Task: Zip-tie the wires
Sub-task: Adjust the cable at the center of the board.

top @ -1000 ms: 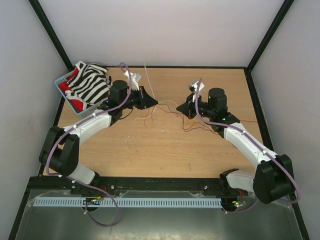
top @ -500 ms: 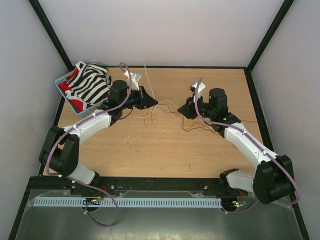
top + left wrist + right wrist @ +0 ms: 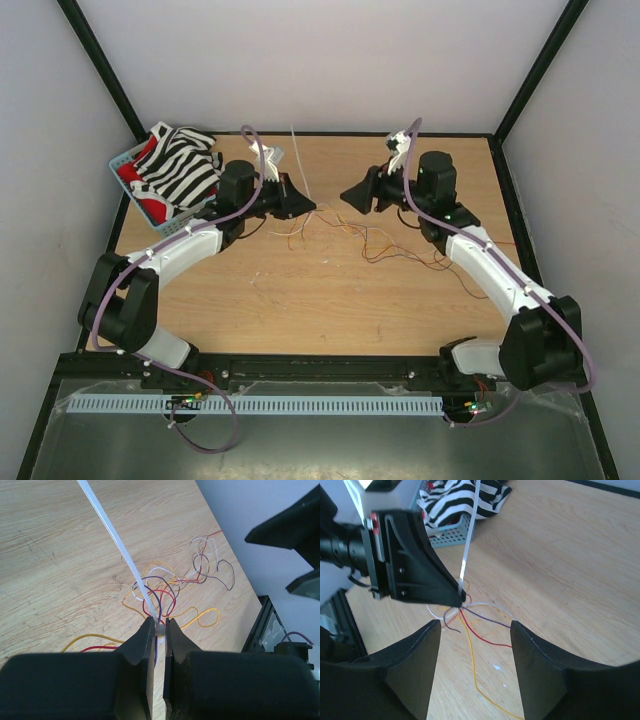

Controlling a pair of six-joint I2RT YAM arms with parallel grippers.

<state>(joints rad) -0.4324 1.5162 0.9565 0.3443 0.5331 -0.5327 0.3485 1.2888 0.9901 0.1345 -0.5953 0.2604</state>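
The zip tie (image 3: 296,160) is a whitish strip standing up and away from my left gripper (image 3: 311,207), which is shut on its lower end (image 3: 159,625). In the left wrist view the zip tie (image 3: 113,536) runs to the top edge. The wires (image 3: 335,226), thin red, yellow, purple and white strands, fan out over the wood from that same pinch point (image 3: 165,587). My right gripper (image 3: 346,197) hovers open just right of the left one, nothing between its fingers (image 3: 475,624). Below it lie the wires (image 3: 475,635), and the zip tie (image 3: 470,530) rises behind them.
A light blue basket (image 3: 125,160) holding striped black-and-white cloth (image 3: 180,165) sits at the far left corner, close behind the left arm. More loose wire strands (image 3: 410,252) trail under the right arm. Black frame posts edge the table.
The right gripper went from shut to open and lifted away toward the far side. The loose strands under it shifted a little. The left gripper kept its grip and place.
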